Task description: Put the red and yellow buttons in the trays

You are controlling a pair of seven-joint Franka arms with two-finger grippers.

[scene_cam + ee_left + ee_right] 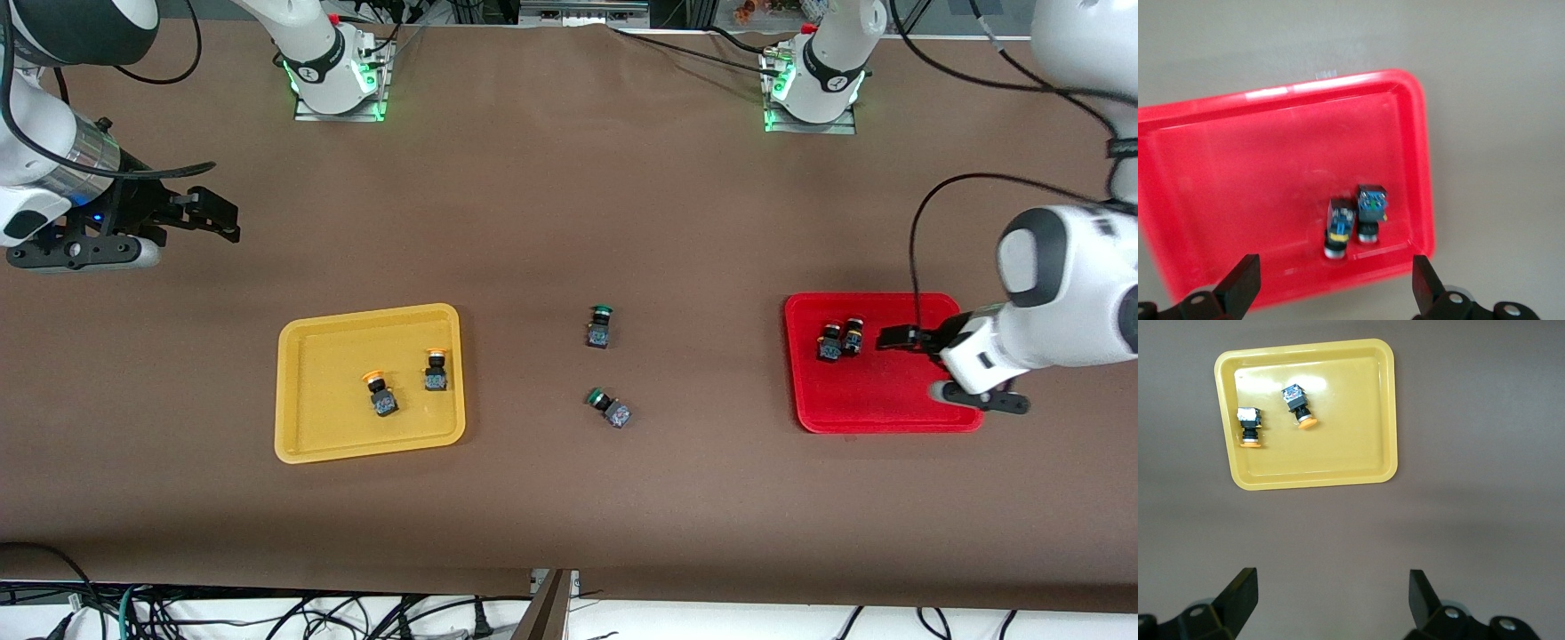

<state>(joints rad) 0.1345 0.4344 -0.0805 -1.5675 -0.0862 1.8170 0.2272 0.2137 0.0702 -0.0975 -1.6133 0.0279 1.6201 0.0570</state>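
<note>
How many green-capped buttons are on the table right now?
2. One green button lies on the bare table midway between the yellow tray and the red tray; the other green button lies nearer the front camera. None seems hidden.

Robotics lab: two arm bases (336, 67) bolted to a brown-covered table (533, 222), w/ loose cables (267, 613) along its edge.

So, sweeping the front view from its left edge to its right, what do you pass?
right gripper → yellow tray with two yellow buttons → two green buttons → red tray with two red buttons → left gripper
</note>
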